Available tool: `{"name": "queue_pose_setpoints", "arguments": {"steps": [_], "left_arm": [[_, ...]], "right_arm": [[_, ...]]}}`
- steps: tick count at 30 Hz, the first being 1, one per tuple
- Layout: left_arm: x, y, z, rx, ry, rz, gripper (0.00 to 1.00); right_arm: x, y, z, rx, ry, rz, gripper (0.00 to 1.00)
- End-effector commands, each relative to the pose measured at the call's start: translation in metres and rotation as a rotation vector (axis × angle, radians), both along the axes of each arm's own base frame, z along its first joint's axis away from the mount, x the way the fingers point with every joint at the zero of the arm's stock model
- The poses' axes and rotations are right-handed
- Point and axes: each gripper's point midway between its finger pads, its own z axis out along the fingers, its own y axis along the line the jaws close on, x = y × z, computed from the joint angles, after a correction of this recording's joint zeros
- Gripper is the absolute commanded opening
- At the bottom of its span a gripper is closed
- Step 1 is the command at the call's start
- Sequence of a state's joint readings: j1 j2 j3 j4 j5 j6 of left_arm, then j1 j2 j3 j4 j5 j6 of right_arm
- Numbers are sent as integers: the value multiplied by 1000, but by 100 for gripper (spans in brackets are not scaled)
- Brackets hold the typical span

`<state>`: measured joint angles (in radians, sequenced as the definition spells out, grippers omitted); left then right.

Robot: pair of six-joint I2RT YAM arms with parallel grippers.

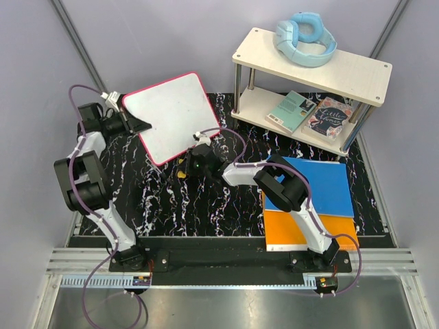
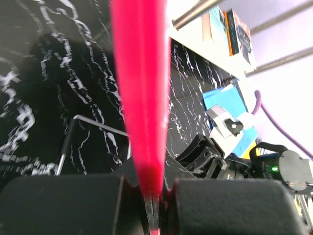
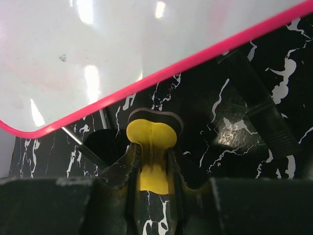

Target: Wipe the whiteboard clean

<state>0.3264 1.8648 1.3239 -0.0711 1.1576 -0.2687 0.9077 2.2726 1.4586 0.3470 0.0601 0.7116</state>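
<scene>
Both are gripping: left pincer (image 1: 132, 120) clenching the whiteboard (image 1: 175, 113) rim at upper left, right pincer (image 3: 152, 169) grasping a yellow eraser (image 3: 151, 139) just below it; wiping pressure could twist that thin hold loose.

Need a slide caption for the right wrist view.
Right end effector grips a yellow eraser beside the pink-rimmed whiteboard, over the black marbled mat.

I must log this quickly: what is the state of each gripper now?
Left gripper: shut on the whiteboard.
Right gripper: shut on a yellow eraser.
</scene>
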Motion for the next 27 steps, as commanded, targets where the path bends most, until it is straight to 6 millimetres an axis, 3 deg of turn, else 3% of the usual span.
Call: {"name": "queue_pose_setpoints", "arguments": {"steps": [1,6,18,27], "left_arm": [[-9,18,62,42,-212,22,0],[-34,28,68,46,-234,36,0],[-87,52,58,145,-243,80,0],[-114,45,20,113,-178,-19,0]], "right_arm": [[-10,-10,-11,-45,33,3,0],[-13,-13,-14,-48,44,1,0],[-15,-15,-13,-48,49,1,0],[-19,-21,-16,-53,65,-8,0]]}}
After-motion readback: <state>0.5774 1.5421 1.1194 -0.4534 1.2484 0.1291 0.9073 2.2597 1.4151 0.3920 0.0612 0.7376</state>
